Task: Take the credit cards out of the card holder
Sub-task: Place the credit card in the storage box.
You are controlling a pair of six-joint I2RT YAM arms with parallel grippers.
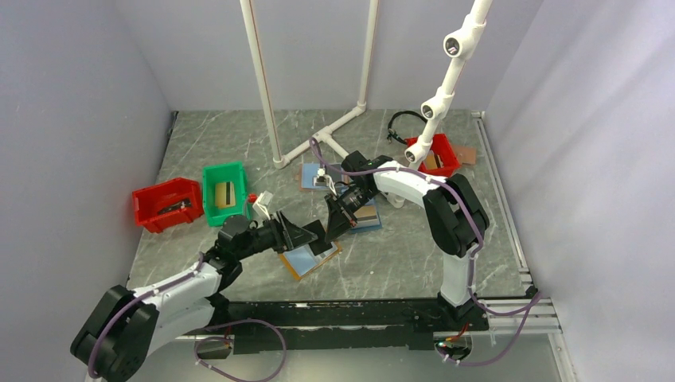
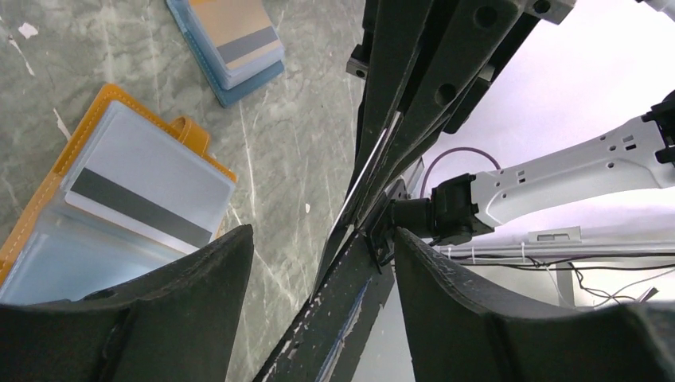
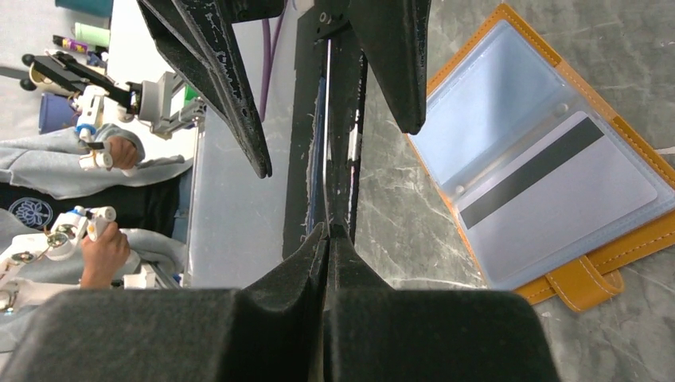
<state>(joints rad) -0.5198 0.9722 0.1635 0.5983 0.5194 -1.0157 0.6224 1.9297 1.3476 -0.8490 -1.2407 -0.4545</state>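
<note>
Marble table (image 1: 398, 267) — card holder (image 1: 306, 259) open; R gripper (image 3: 328, 231) pinches card (image 3: 327, 135), L gripper (image 2: 321, 232) spread.

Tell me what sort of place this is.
Probably a lab cell for teleoperated robot recording: a marble-look table boxed in by plain walls, a white pipe frame standing on it, and, in the right wrist view, a person gripping control handles.

No legible text, numbers or brand marks in any view. Card (image 3: 565, 203) lying in the open card holder (image 3: 637, 239): one dark stripe, no print. Far left of the card holder, a pale round emblem (image 3: 20, 213) on a dark shirt: too small to read.
</note>
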